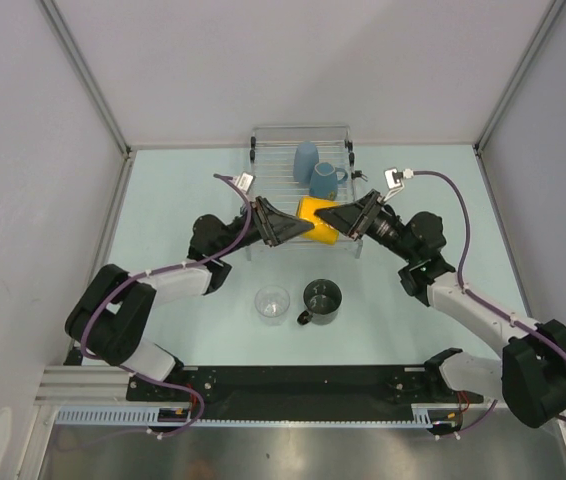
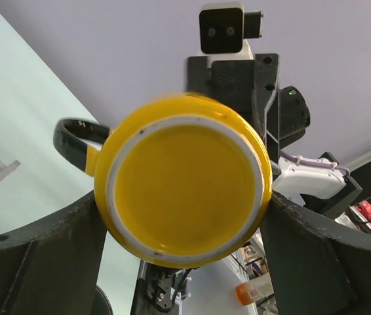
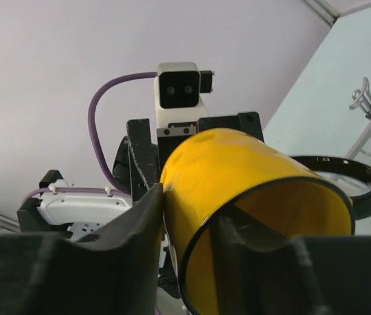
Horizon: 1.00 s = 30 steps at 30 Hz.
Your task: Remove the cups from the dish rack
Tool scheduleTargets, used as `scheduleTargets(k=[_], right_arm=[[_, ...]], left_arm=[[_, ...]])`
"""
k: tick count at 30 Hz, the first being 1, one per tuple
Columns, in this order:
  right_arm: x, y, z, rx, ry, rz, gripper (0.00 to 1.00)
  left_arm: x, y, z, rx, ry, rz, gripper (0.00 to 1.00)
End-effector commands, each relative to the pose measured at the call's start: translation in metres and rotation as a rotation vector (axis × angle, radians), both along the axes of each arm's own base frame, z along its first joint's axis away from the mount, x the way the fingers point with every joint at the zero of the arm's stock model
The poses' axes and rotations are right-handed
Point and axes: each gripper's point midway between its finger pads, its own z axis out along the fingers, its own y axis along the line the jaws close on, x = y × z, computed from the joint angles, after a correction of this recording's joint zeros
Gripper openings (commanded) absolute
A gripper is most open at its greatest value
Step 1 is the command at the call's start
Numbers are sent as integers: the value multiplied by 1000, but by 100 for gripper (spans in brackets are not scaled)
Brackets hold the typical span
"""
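1. The yellow mug is glossy, with a thin black rim, a black loop handle and a white ring around its flat base. It lies on its side in the air, just above the near edge of the dish rack.
2. The rack is thin silver wire bars and sits at the middle of the desk's far edge.
3. Both arms reach in from the near corners, elbows out, and meet at the mug. The left gripper is clamped across the base end. The right gripper pinches the wall, one finger inside the mouth and one outside.
4. The pale blue handleless cup and the blue handled mug are in the rack.
5. The clear glass tumbler and the dark grey mug stand side by side on the pale desk, nearer its front edge.
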Motion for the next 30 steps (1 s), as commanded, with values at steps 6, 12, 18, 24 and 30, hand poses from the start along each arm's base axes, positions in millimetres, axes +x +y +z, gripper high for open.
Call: scheduleTargets(k=[6,12,18,24,30], right_arm=[[-4,7,20,20,-64,32,0],[-9,2,14,-36,-37,14,0],[-9,-14,8,-174,-33,-74,0],[-2,-50,11,-360,-22,-263,0],[20,-129,-32,-714,184,-668,0]], left_arm=[[-31,-3,31,-78,-127,-68,0],[-30,-8,30,-61,-127,-94,35],[-25,-13,24,3,-115,-116,100],[-14,-10,16,115,-107,-61,100],[24,27,-12,379,-46,264,100]])
